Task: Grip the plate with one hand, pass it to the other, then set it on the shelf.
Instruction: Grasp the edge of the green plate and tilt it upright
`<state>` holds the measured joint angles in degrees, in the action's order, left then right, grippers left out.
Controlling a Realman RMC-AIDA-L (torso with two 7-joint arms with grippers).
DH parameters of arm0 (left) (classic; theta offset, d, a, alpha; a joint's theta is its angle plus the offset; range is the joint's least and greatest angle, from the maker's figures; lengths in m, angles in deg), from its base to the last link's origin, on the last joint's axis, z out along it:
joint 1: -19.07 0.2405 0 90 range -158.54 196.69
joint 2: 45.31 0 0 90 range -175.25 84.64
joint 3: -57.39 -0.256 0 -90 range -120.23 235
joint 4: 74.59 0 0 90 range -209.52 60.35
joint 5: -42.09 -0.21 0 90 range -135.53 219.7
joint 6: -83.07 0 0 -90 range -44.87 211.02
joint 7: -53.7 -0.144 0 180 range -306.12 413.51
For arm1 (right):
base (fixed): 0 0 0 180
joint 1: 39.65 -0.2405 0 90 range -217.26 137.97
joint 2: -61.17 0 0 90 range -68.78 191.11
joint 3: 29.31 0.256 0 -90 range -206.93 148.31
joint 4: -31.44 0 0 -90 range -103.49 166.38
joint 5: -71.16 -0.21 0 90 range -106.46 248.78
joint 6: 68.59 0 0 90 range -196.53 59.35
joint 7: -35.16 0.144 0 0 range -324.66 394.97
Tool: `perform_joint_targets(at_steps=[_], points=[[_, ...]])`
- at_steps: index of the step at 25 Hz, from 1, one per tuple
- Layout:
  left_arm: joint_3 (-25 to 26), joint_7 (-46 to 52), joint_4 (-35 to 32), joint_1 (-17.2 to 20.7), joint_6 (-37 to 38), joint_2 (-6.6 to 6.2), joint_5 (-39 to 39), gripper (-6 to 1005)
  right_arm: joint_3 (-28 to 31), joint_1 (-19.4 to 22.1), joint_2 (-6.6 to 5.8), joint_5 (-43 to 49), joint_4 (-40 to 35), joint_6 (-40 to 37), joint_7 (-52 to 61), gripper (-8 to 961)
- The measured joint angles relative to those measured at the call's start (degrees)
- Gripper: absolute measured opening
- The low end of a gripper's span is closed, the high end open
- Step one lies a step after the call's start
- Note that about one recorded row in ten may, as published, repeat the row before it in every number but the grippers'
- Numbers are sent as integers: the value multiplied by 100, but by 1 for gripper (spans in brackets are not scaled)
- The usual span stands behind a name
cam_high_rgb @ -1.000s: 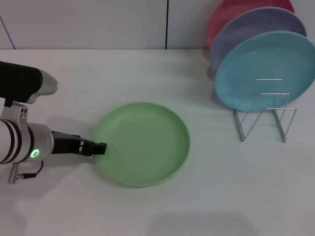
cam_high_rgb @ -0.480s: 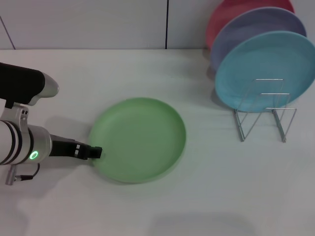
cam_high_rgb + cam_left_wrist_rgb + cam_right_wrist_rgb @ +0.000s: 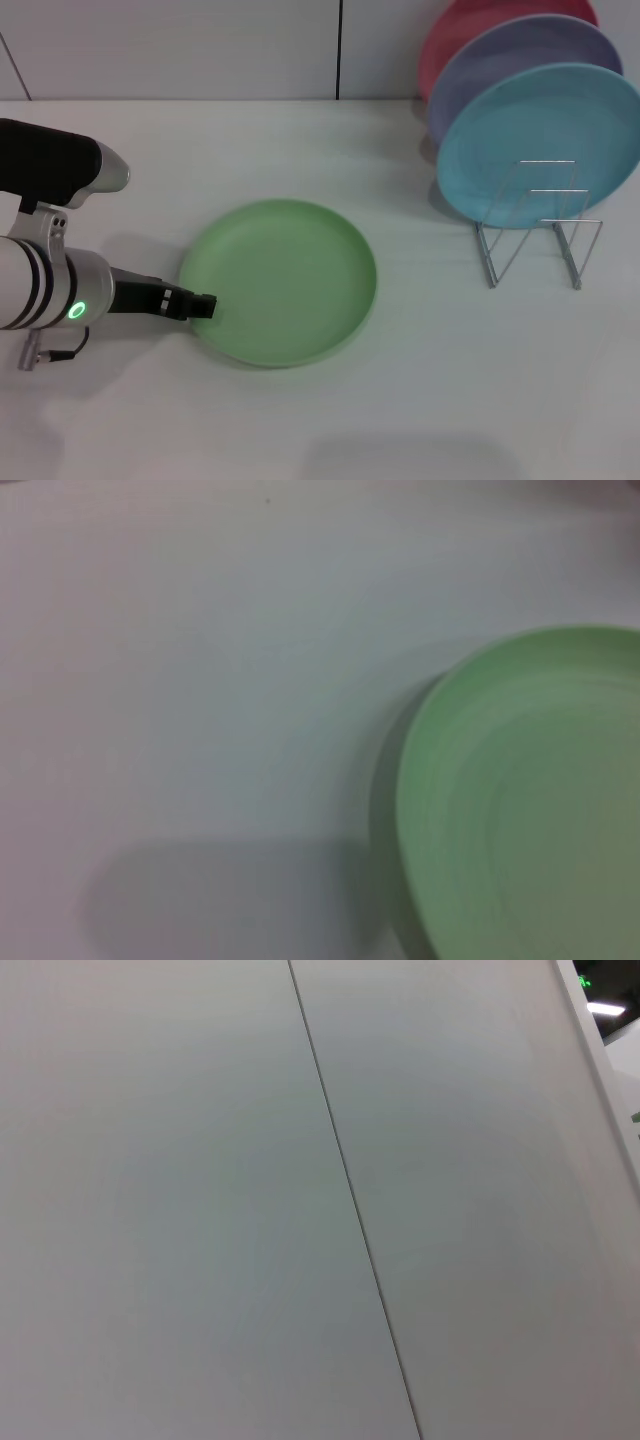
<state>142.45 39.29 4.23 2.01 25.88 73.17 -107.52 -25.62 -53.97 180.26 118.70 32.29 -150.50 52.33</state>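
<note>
The green plate (image 3: 278, 282) lay on the white surface (image 3: 420, 380), well apart from the wire shelf (image 3: 537, 225). The left gripper (image 3: 203, 305) met its near-left rim, jaws apparently closed on the rim. The right gripper was out of sight.
</note>
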Motion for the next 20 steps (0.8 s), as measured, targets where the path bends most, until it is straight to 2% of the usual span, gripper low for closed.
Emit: perform_joint_targets(at_steps=[20], points=[[-8,80,-91,-78,-13,9,-29,767,0,-9,0,0,4,0,-5,764]])
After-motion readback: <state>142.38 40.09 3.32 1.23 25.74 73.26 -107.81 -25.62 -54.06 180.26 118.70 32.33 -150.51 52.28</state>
